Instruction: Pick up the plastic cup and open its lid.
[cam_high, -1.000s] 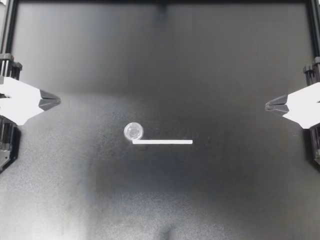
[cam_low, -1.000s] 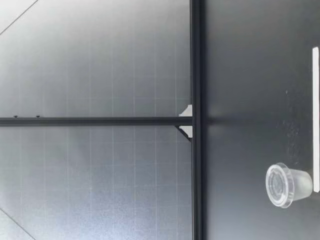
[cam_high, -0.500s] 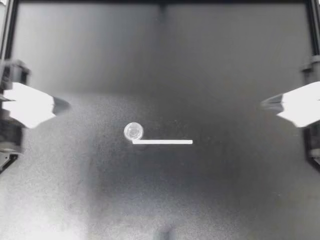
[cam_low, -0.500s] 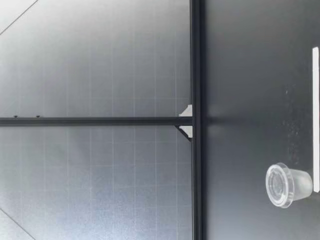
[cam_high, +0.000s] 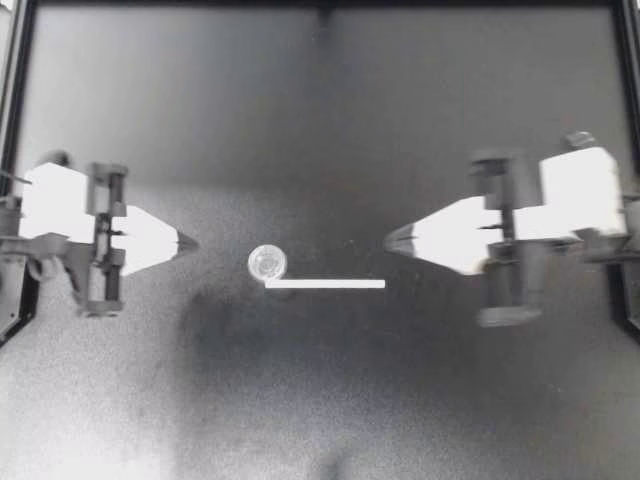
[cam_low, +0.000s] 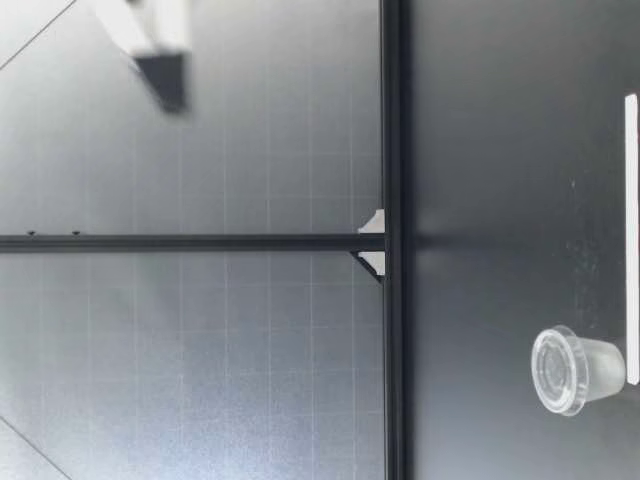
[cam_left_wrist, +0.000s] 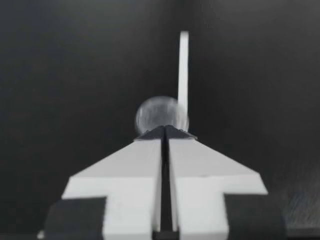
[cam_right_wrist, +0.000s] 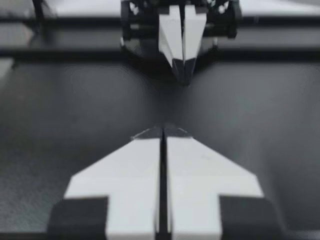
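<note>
Top view: my left gripper (cam_high: 188, 242) and my right gripper (cam_high: 387, 240), both pressed together, flank the plastic cup (cam_high: 267, 263), neither touching it. Low view: cup upright, lid (cam_low: 548, 370) on. Left wrist view: cup dead ahead, likely lined up for grasping.

The dark table (cam_high: 420, 400) carries a clear plastic cup (cam_high: 267, 263) (upright, lid (cam_low: 552, 370) on) just beside one end of a flat white strip (cam_high: 325, 284).

Your left gripper (cam_high: 190, 242) and right gripper (cam_high: 388, 240) match: white wedge-shaped fingers tapering to dark tips, black rail and bracket hardware across the base, white boxy housing behind that.
</note>
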